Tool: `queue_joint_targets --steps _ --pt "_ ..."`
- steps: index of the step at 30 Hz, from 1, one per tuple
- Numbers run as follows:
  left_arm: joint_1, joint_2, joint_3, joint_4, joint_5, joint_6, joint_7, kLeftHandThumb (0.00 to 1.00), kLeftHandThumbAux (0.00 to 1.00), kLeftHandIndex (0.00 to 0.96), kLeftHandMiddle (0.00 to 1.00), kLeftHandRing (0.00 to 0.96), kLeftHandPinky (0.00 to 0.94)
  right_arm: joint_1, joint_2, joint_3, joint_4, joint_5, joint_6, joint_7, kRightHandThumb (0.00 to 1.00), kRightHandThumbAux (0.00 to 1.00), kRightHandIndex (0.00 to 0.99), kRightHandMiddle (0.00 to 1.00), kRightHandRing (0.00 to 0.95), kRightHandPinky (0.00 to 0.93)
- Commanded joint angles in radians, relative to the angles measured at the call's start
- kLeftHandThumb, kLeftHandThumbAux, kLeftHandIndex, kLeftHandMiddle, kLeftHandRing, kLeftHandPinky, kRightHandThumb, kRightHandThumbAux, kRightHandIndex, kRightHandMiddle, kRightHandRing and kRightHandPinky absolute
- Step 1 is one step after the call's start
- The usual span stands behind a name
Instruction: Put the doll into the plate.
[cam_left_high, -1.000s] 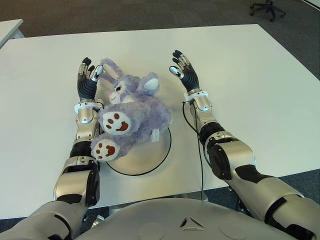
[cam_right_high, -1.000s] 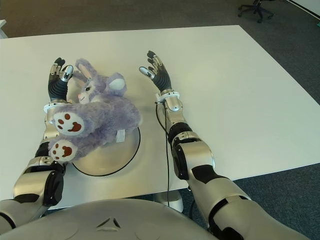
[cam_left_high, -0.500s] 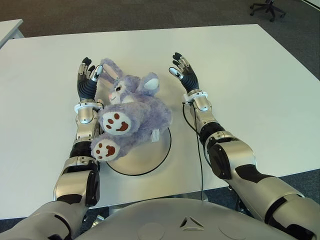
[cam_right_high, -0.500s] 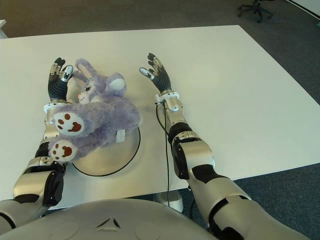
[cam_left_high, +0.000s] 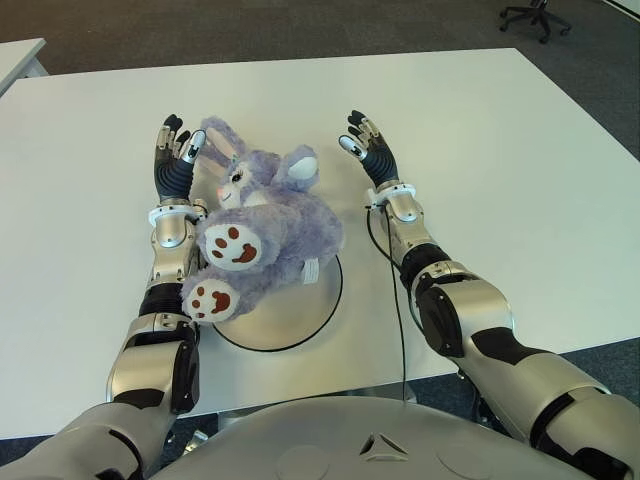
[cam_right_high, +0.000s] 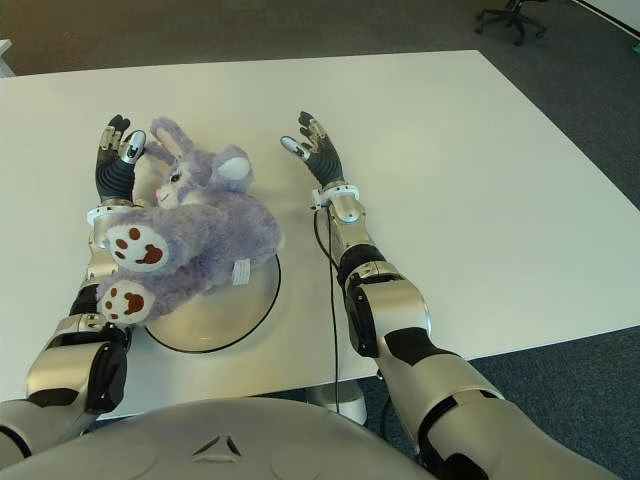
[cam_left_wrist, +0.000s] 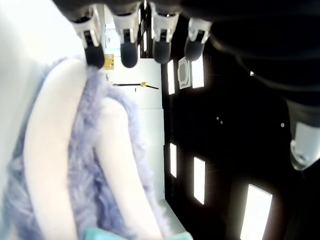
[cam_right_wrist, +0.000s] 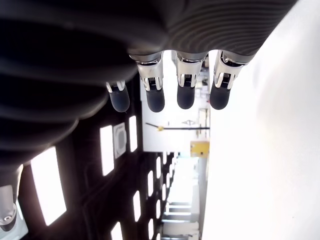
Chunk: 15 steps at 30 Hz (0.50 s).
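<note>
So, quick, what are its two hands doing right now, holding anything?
Left hand: open, fingers straight, beside the doll on its left, holding nothing.
Right hand: open, fingers spread, to the doll's right and clear of it, holding nothing.

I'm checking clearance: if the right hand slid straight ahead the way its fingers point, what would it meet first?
Nothing, apparently: beyond the open right hand lies only bare white table. The purple plush bunny doll sits off to its left.

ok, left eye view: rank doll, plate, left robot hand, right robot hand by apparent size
1. doll, lying partly over the plate, head beyond its far rim
2. plate, partly covered by the doll, so its rank is unsure
3-4. left robot hand and right robot hand: look alike, both open, not ranked
</note>
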Motion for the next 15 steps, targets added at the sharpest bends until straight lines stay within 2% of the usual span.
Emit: queue_joint_targets --steps 1,15 --pt "0.174 -0.058 -0.026 0.091 0.032 0.014 -0.014 0.0 0.469 0.0 0.086 0.095 0.11 -0.001 0.002 -0.008 0.025 -0.009 0.033 -0.011 0.0 0.505 0.006 0.0 0.0 0.0" --pt "0.175 -0.058 -0.025 0.092 0.026 0.013 -0.024 0.0 0.482 0.0 0.084 0.094 0.112 -0.002 0.003 -0.018 0.035 -0.005 0.074 -0.043 0.0 0.5 0.005 0.0 0.0 0.0"
